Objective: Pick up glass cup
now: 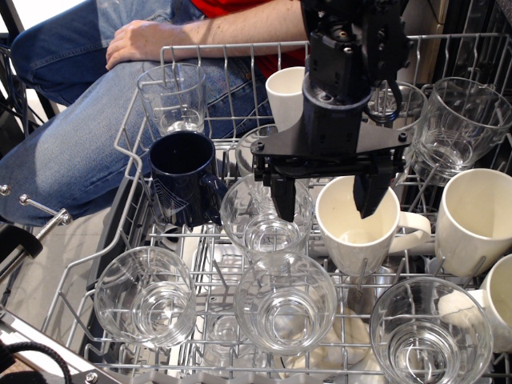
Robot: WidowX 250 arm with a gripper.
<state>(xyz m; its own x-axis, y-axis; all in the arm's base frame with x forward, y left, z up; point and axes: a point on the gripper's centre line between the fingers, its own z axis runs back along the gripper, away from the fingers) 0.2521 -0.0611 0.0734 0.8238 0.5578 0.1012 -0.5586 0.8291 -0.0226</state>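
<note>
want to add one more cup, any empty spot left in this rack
Bare wire shows between the front-left glass and the navy mug, and at the back between the tall glass and small white cup. Under the gripper and rightward it's packed.

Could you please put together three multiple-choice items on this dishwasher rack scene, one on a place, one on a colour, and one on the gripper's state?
1. Where does the gripper hang?
A. Over the gap between a glass cup and a white mug
B. Over the front left corner
C. Outside the rack

2. What colour is the mug left of that glass cup?
A. Red
B. Dark blue
C. Yellow

3. How do the gripper's jaws stand?
A. Shut on a white mug
B. Shut on nothing
C. Open, holding nothing

Answers: 1 A, one finger points down over the glass cup and the other over the white mug. 2 B, it is dark navy. 3 C, the fingers are wide apart.
</note>
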